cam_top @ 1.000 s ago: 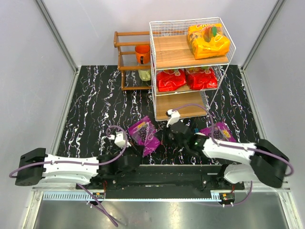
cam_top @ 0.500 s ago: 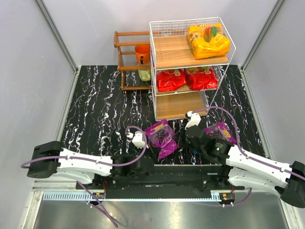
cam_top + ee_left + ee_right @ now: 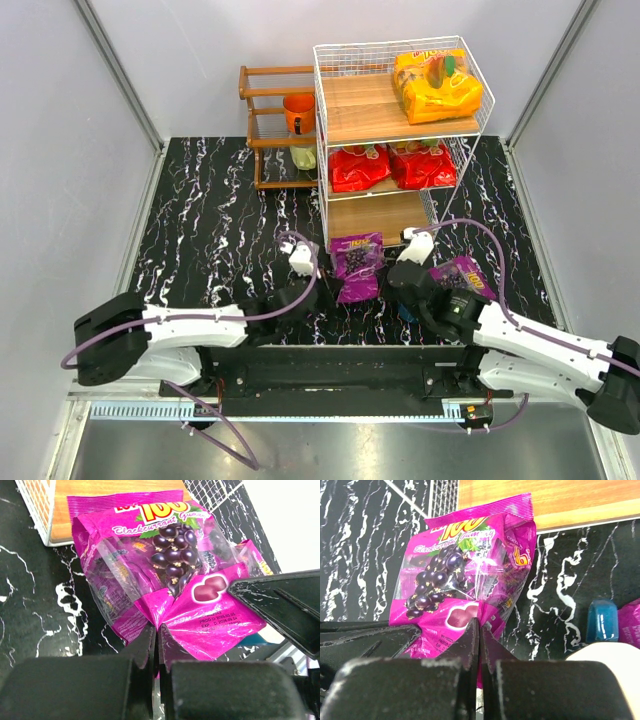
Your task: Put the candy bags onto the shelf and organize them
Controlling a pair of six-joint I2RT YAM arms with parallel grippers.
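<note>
Tall white wire shelf (image 3: 322, 120) with three wooden boards, standing at the back of a black marbled table (image 3: 200, 220)

On the shelf's top board, at its right end: an orange-yellow bag (image 3: 437, 85) of candy, lying flat

On the shelf's middle board: two red bags (image 3: 358, 167), side by side and filling most of the width

Shelf's bottom board bare wood

Just in front of the shelf's bottom board: a purple bag (image 3: 357, 265) printed with dark berries, label facing up, top edge reaching the board's front lip; whether touching it cannot be told

Left gripper (image 3: 156, 632), reaching towards the shelf from the front left: fingers pressed together on the left edge of the purple bag, plastic creased where pinched

Right gripper (image 3: 479, 627), reaching towards the shelf from the front right: fingers likewise closed tight on the right edge of the same purple bag, across from the left gripper

To the front right of the shelf, flat on the table next to the right arm: a second purple bag (image 3: 462, 275), partly hidden by the arm

Left of the shelf, touching or nearly touching it: a smaller dark wooden rack (image 3: 262, 95) holding an orange cup (image 3: 298, 112)
</note>
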